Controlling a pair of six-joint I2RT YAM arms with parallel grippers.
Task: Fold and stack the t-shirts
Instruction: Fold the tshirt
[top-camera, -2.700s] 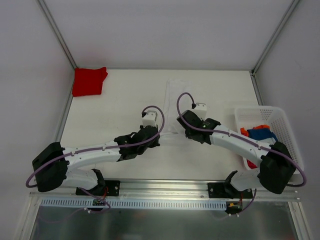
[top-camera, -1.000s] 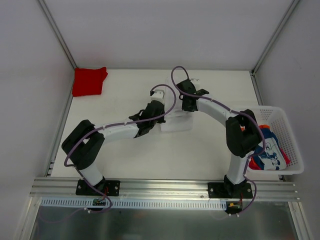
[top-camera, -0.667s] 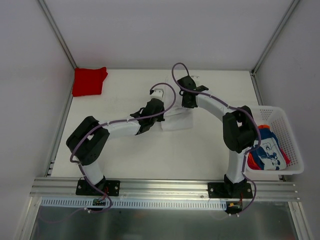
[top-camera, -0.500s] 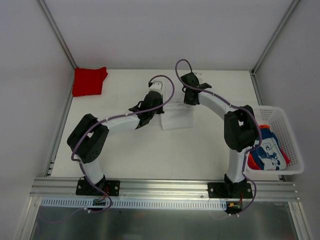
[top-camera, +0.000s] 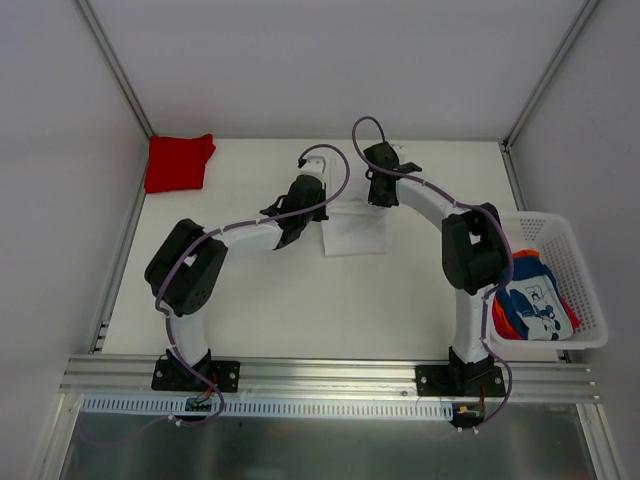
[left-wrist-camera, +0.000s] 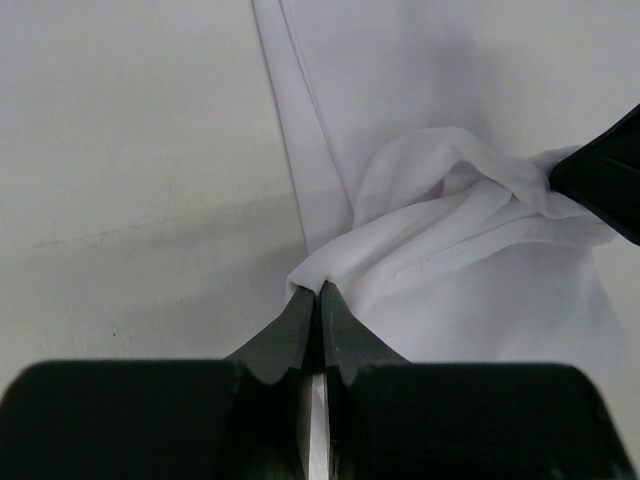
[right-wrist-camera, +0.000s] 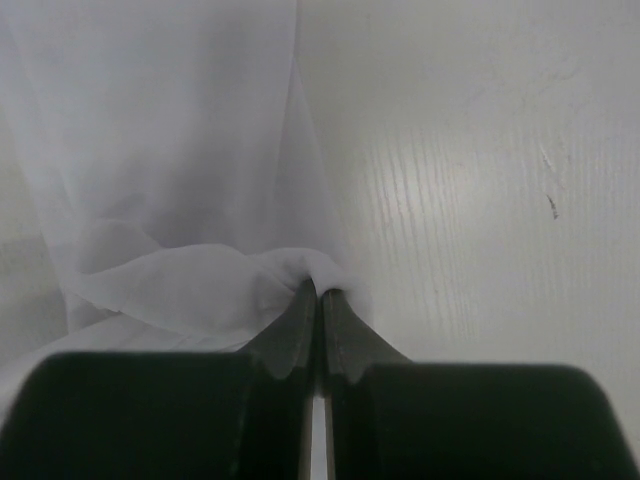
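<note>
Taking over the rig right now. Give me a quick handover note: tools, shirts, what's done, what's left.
Left tool: shut, pinching an edge of the white t-shirt.
Right tool: shut on the same shirt's other side.
White t-shirt: mid-table, partly folded.
Red t-shirt: far-left corner, looks folded.
Blue t-shirt and orange-red t-shirt: bunched in the basket.
Left: finish the white, stack it, then the basket pair.

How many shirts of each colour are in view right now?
white shirt: 1, mid-table
red shirt: 1, far left corner
blue shirt with white print: 1, in the basket
orange-red shirt: 1, in the basket, mostly covered
Total: 4
</note>
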